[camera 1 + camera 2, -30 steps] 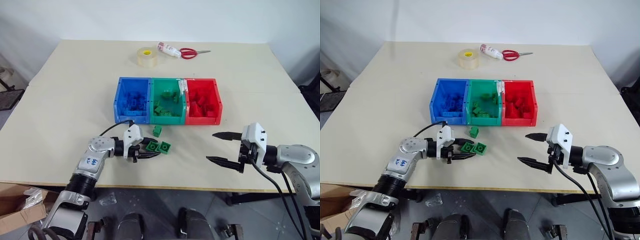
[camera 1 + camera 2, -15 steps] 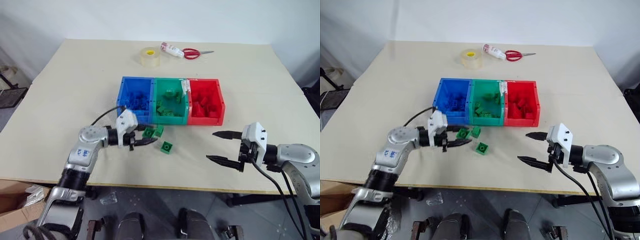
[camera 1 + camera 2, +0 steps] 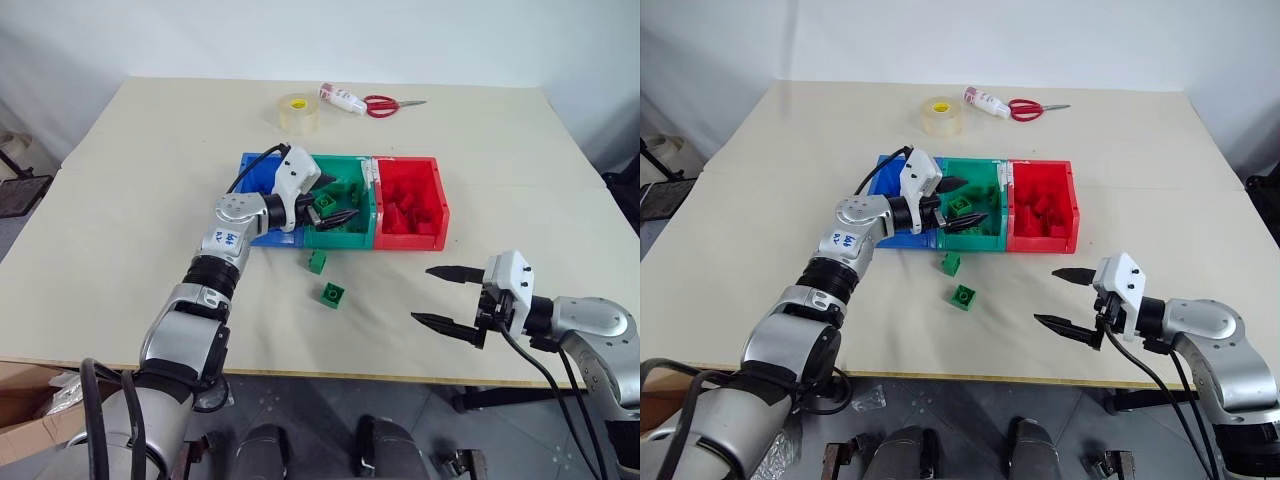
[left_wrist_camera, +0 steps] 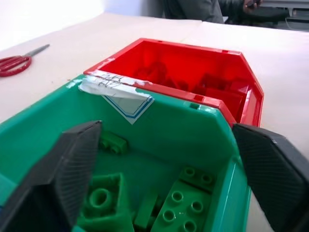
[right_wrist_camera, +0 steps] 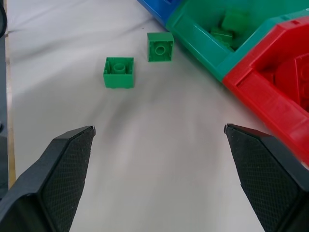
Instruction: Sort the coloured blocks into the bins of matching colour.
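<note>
Three joined bins stand mid-table: blue (image 3: 258, 178), green (image 3: 340, 238) and red (image 3: 412, 237). My left gripper (image 3: 973, 200) hovers over the green bin, open, with nothing between its fingers (image 4: 72, 164). Below it, several green blocks (image 4: 181, 210) lie inside that bin. Two more green blocks sit on the table in front of the bins, one close to the green bin (image 3: 317, 261) and one nearer me (image 3: 333, 293). My right gripper (image 3: 424, 294) hangs open and empty over the table's front right, well apart from them. Red and blue blocks lie in their own bins.
A roll of clear tape (image 3: 297, 112), a white tube (image 3: 338, 97) and red-handled scissors (image 3: 385, 103) lie at the far side of the table. The table's front edge (image 3: 330, 375) runs just below my right gripper.
My left gripper, shut on a green block near the table's front, rose and swung up to the green bin, then opened. The right gripper stayed put.
</note>
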